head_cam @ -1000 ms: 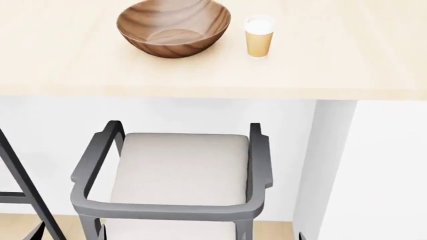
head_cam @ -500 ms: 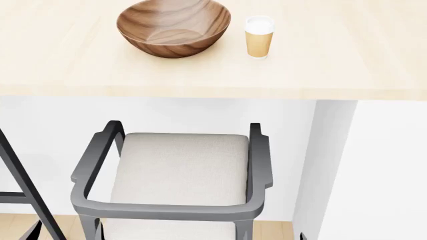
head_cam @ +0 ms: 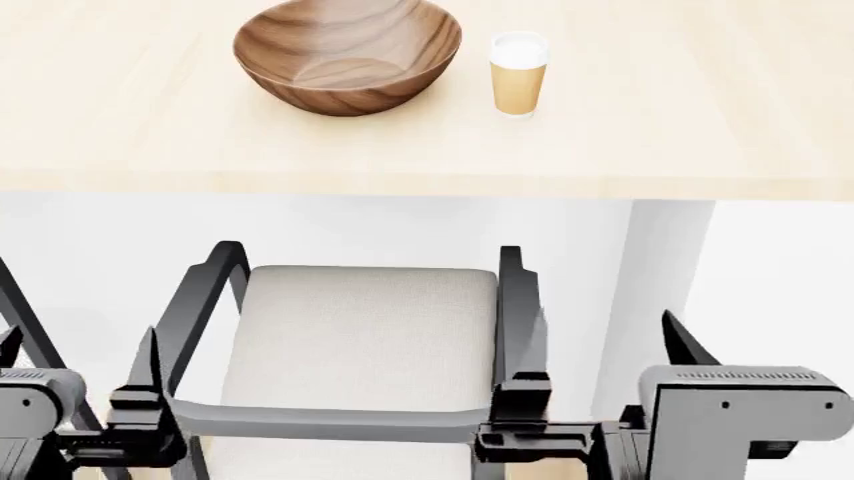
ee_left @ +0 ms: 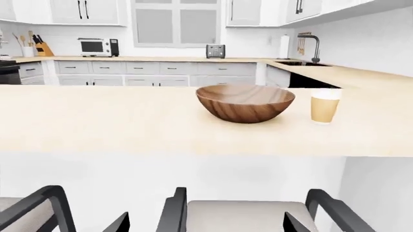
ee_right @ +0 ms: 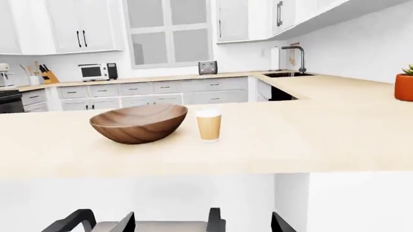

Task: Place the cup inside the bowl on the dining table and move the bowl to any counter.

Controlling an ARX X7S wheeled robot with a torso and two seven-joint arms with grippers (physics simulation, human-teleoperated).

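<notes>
The cup (head_cam: 518, 73), a small tapered tan paper cup with a flat white lid, stands upright on the dining table (head_cam: 641, 130), just beside the bowl (head_cam: 347, 55) and apart from it. The bowl is large, round, dark-brown wood with streaky grain and a paler centre, and sits upright. The tabletop is pale light wood with a thin front edge over a white base. Both grippers lie well below and in front of the table edge, well apart from cup and bowl. The left gripper (head_cam: 140, 425) shows at the lower left of the head view and the right gripper (head_cam: 527, 425) at the lower right, each a dark mechanism ahead of a grey housing; whether their jaws are wide or narrow cannot be told. Between them stands a chair (head_cam: 360, 350) with a pale fabric seat and a dark curved frame. In the wrist views, a tan counter (ee_left: 148, 59) with white cabinets runs behind the table, carrying a toaster oven (ee_left: 96, 47), a toaster (ee_left: 215, 50) and a sink faucet (ee_left: 312, 44); an orange pot (ee_right: 405, 87) stands at the far side.
</notes>
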